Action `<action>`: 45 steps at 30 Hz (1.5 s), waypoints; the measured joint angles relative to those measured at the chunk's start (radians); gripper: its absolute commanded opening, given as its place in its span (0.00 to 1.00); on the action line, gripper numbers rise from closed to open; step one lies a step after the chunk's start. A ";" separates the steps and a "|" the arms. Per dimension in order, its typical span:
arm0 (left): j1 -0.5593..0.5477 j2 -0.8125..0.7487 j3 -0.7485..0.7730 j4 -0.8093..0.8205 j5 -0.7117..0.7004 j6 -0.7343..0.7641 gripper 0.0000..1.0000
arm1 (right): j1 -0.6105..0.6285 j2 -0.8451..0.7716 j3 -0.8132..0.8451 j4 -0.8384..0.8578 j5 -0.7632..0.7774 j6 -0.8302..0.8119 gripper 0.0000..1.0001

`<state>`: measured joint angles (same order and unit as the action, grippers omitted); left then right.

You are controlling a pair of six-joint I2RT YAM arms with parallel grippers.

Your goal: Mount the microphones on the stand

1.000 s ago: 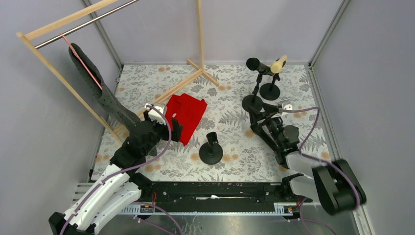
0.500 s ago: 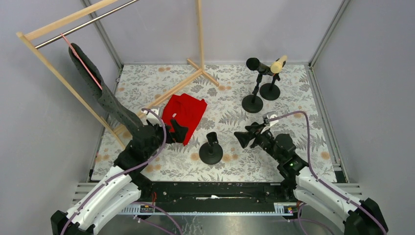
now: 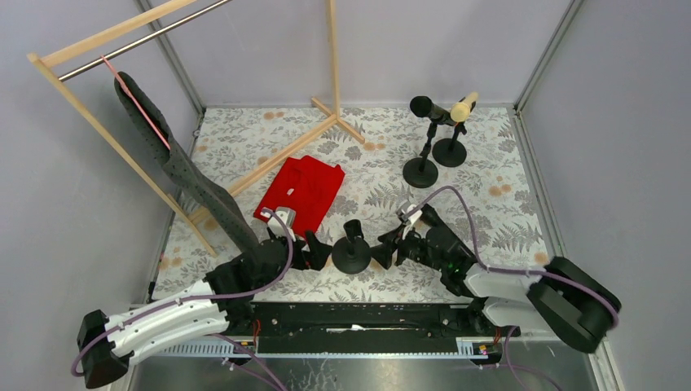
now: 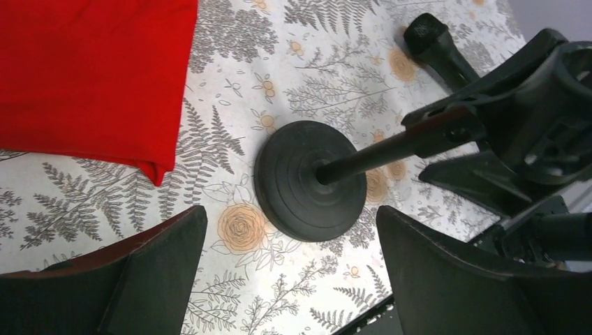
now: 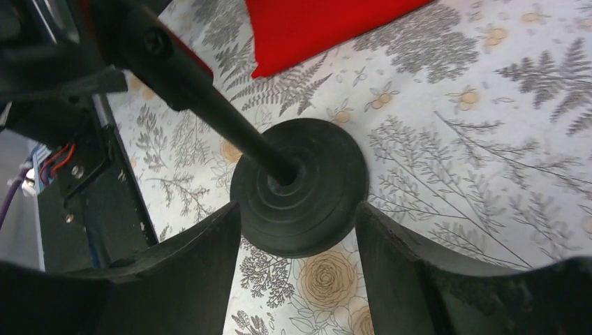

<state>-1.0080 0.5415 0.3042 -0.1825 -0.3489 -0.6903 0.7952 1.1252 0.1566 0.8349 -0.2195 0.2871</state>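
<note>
The task looks about two thirds done. At the far right of the table (image 3: 383,147), a black microphone (image 3: 425,107) appears to sit in the clip of the left far stand (image 3: 420,169). A cream microphone (image 3: 464,107) appears to sit in the clip of the right far stand (image 3: 449,151). Both lie nearly level on top of their poles, with their tail ends close together. What is left, as I judge it, is the near stand (image 3: 352,252), in the middle near the arms. It has a round black base, a thin pole and a clip on top that holds nothing. A third microphone (image 4: 436,49), black with a mesh head, seems to lie flat on the table just behind the right gripper (image 3: 383,253). The top view hides it under the right arm, so I cannot tell the colour of its tail end. The left gripper (image 3: 312,249) is wide open on the left of the near stand, and the right gripper is partly open on its right. Each one holds nothing. The right fingers are very near the base, but I cannot tell if they touch it. A red cloth (image 3: 303,189) lies just beyond the left gripper.
</note>
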 measured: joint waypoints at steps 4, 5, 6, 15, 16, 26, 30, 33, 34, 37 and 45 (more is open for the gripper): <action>-0.013 0.017 0.000 0.016 -0.051 -0.014 0.96 | 0.009 0.177 -0.008 0.198 -0.066 -0.019 0.68; -0.013 0.015 0.000 0.022 -0.058 -0.017 0.95 | 0.014 0.217 -0.003 0.242 -0.079 -0.021 0.68; -0.013 0.011 0.000 0.027 -0.066 -0.019 0.96 | 0.021 0.271 0.005 0.314 -0.090 -0.023 0.67; -0.014 -0.074 -0.021 0.046 -0.076 -0.019 0.96 | 0.109 0.582 0.086 0.616 -0.104 -0.037 0.44; -0.014 -0.079 -0.021 0.046 -0.076 -0.018 0.96 | 0.117 0.596 0.096 0.623 -0.097 -0.046 0.40; -0.014 -0.090 -0.039 0.090 -0.074 0.021 0.96 | 0.149 0.627 0.115 0.682 0.066 -0.151 0.08; -0.014 -0.084 -0.065 0.134 -0.069 0.055 0.97 | 0.149 0.636 0.116 0.687 0.095 -0.183 0.05; -0.014 -0.076 -0.084 0.167 -0.064 0.078 0.97 | 0.149 0.636 0.116 0.683 0.112 -0.233 0.03; -0.014 -0.074 -0.094 0.184 -0.060 0.087 0.98 | 0.150 0.636 0.113 0.681 0.124 -0.258 0.02; -0.014 -0.071 -0.125 0.232 -0.047 0.108 0.99 | 0.150 0.618 0.086 0.679 0.172 -0.330 0.01; -0.014 -0.003 -0.227 0.502 0.034 0.219 0.99 | 0.149 0.463 0.018 0.580 0.229 -0.436 0.54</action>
<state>-1.0222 0.5388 0.0769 0.3195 -0.3145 -0.4713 0.9443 1.5883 0.1741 1.4147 0.0093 -0.1486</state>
